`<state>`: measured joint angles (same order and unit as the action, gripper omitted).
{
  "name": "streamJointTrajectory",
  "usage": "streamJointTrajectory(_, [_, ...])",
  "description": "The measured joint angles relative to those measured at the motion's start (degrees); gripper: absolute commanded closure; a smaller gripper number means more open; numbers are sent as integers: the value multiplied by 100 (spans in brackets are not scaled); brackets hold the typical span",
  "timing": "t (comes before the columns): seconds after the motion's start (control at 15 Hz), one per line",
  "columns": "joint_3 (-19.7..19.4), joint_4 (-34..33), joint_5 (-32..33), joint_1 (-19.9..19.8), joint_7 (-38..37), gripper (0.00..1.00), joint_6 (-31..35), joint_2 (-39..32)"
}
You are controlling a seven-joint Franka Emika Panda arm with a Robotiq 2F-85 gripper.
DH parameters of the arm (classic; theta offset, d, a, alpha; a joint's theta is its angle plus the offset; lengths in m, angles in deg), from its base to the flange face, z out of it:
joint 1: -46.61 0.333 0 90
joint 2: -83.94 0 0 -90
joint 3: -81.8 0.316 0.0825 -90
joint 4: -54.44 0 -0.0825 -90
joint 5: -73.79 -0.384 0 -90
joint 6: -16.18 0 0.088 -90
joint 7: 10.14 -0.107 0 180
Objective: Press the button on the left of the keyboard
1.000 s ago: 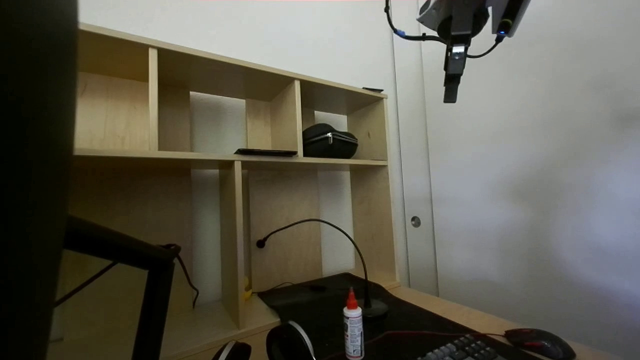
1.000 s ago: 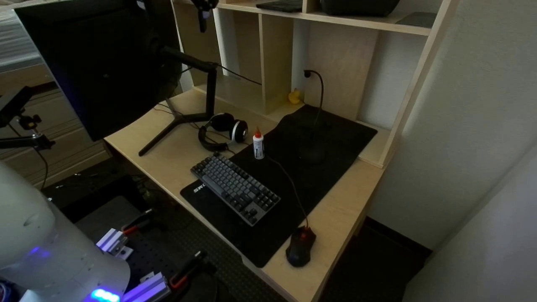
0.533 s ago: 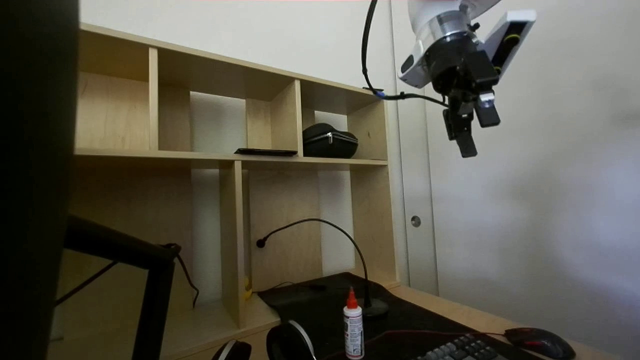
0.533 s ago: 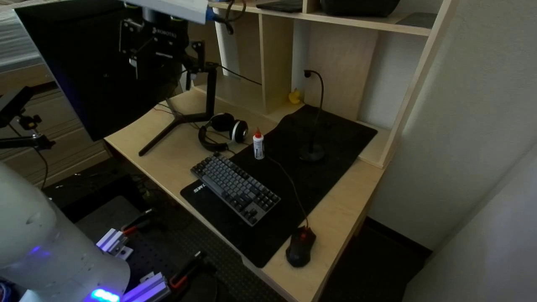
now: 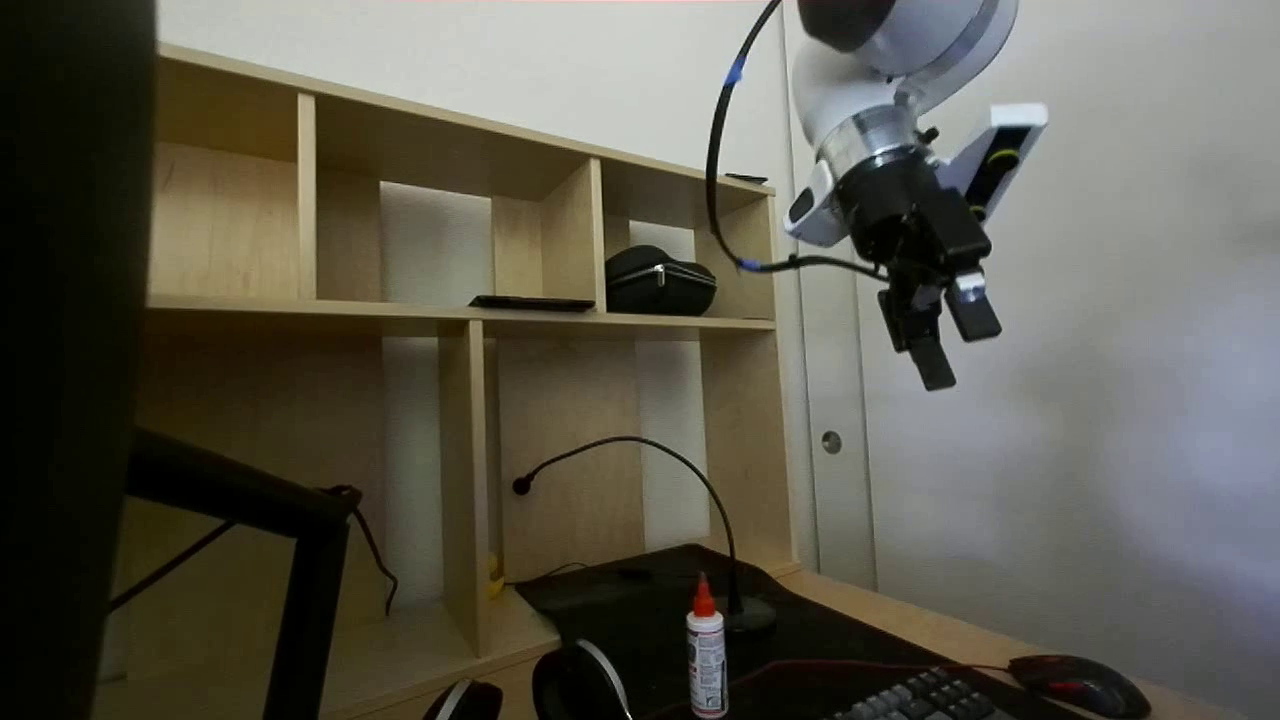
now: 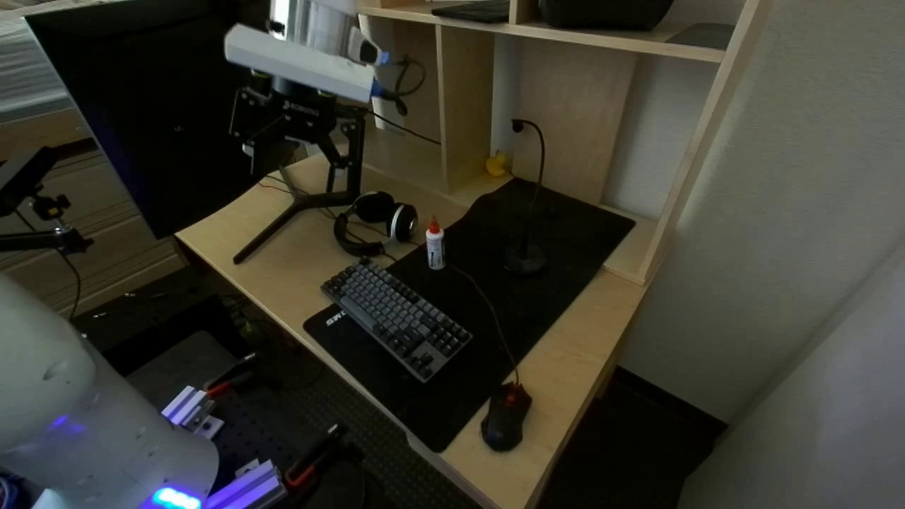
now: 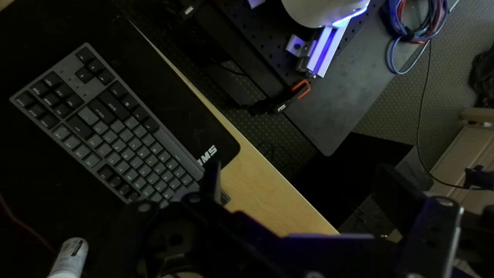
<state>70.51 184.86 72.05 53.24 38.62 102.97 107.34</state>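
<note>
The black keyboard with grey and dark keys lies on a black desk mat. In the wrist view the keyboard fills the left side, and its lower end is partly hidden behind a finger of mine. Which key is the button on the left, I cannot tell. My gripper hangs high above the desk, well clear of the keys. In an exterior view the gripper appears in front of the monitor. Its fingers are spread wide, with nothing between them.
A white bottle with a red tip stands beside the keyboard, near headphones. The monitor and its stand are close to the arm. A gooseneck microphone, a mouse and a wooden shelf surround the mat.
My gripper has come down from the top of both exterior views and turned, so both fingers now show in each. Over the last half second it keeps lowering. The desk items stay put.
</note>
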Motion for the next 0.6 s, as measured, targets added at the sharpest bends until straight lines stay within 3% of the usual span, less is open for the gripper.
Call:
streamJointTrajectory(0.33, [455,1217,34,103,524,0,864,-716])
streamJointTrajectory(0.6, [484,1715,499,-40,927,0,964,-799])
